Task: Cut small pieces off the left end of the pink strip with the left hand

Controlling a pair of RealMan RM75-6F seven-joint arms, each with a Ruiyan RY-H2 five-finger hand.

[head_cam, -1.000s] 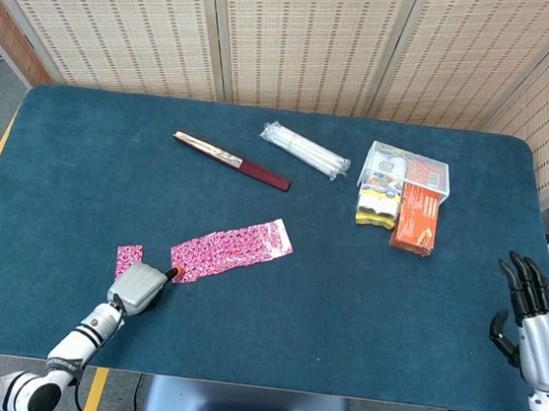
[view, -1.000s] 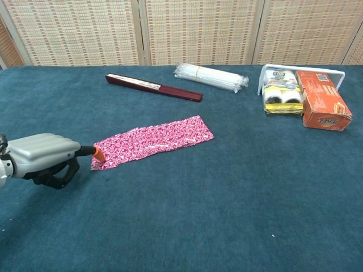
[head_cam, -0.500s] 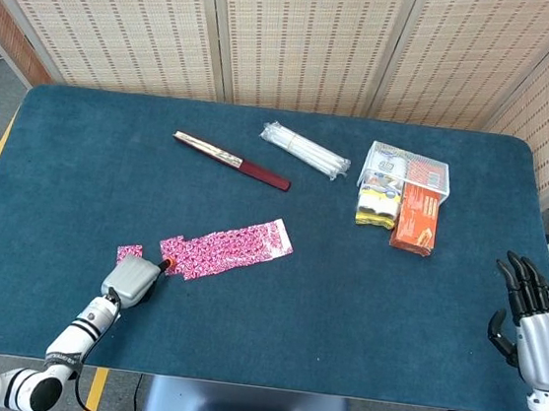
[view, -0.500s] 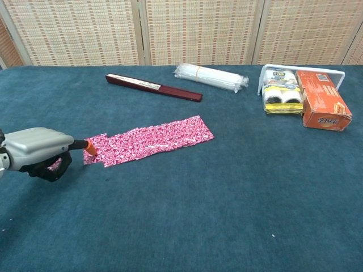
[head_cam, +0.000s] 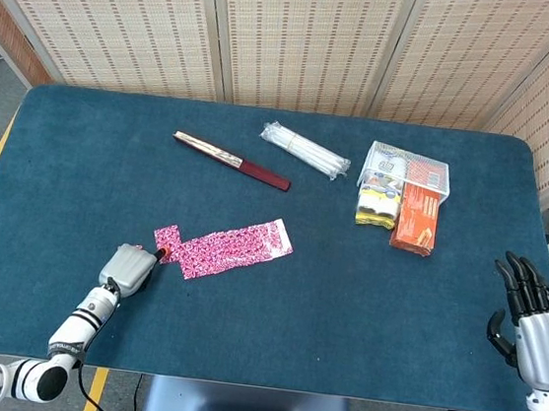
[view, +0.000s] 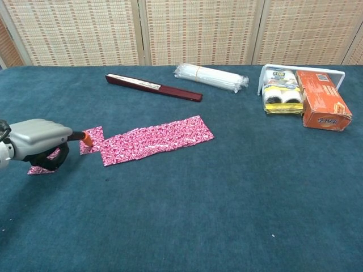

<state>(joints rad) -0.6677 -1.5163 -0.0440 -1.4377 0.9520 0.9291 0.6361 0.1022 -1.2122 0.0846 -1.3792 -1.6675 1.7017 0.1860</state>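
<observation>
The pink patterned strip (head_cam: 235, 247) (view: 159, 140) lies flat left of the table's middle. A small piece (head_cam: 166, 237) (view: 92, 139) sits just off its left end, slightly askew. Another pink scrap (view: 38, 168) peeks out from under my left hand. My left hand (head_cam: 127, 269) (view: 35, 144) is curled but for an orange-tipped index finger, whose tip touches the small piece. My right hand (head_cam: 536, 330) hangs past the table's right front corner, fingers apart and holding nothing; it does not show in the chest view.
A dark red flat stick (head_cam: 232, 161) (view: 153, 87) and a clear bag of white rods (head_cam: 305, 150) (view: 211, 77) lie toward the back. A white rack (head_cam: 406, 167) with yellow packets and an orange box (head_cam: 416, 218) (view: 323, 107) stands at the back right.
My left hand has drawn its fingertip leftward and away from me. A small piece has come off the strip's left end and slid left with the tip.
</observation>
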